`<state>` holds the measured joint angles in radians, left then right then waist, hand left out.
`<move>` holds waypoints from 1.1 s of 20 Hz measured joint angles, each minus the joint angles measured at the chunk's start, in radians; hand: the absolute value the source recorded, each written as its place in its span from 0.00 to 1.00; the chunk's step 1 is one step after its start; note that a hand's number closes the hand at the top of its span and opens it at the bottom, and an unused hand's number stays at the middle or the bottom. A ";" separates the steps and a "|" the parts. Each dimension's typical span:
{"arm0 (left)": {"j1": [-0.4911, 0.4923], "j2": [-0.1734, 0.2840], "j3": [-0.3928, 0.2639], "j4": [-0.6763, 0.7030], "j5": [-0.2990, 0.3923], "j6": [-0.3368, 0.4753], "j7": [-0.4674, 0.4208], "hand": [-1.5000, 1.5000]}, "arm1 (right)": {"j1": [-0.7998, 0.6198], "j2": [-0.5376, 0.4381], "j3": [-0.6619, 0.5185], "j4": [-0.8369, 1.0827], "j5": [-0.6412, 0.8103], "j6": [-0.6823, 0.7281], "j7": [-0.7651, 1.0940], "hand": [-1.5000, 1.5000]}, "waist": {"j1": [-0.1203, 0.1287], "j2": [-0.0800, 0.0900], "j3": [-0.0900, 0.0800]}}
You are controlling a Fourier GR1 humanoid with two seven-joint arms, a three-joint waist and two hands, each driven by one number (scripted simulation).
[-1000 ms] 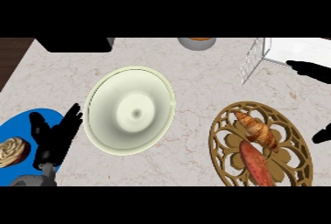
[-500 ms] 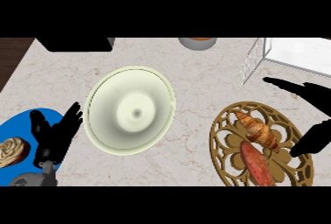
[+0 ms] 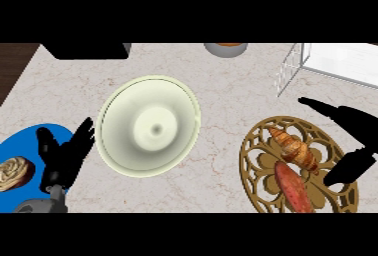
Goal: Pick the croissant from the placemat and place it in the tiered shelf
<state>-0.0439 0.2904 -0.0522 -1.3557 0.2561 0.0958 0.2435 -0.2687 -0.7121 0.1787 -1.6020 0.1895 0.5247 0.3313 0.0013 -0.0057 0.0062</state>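
Note:
A brown croissant [image 3: 295,149] lies on a round gold cut-out placemat [image 3: 260,165] at the lower right, next to a reddish long food item [image 3: 292,187]. My right hand [image 3: 356,135] hovers open just right of the croissant, with fingers stretched above it and the thumb below; it does not touch the croissant. The white wire tiered shelf [image 3: 328,65] stands at the upper right. My left hand [image 3: 65,156] rests open at the lower left, fingers up.
A pale green plate [image 3: 150,125] sits mid-counter. Under the left hand lies a blue plate [image 3: 18,145] with a pastry [image 3: 13,172]. A bowl [image 3: 225,48] and a dark object [image 3: 85,50] stand at the back edge.
My right hand has come in from the right edge, moving left and down toward the croissant. The left hand has stayed still.

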 measured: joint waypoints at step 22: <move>0.008 -0.057 0.067 -0.021 -0.067 -0.044 0.018 0.50 | 0.004 0.220 -0.031 0.182 0.391 -0.096 -0.141 0.00 | 0.003 0.002 -0.001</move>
<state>-0.0362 0.2334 0.0144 -1.3770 0.1891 0.0521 0.2613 -0.2644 -0.4924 0.1475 -1.4203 0.5806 0.4283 0.1901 0.0042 -0.0040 0.0052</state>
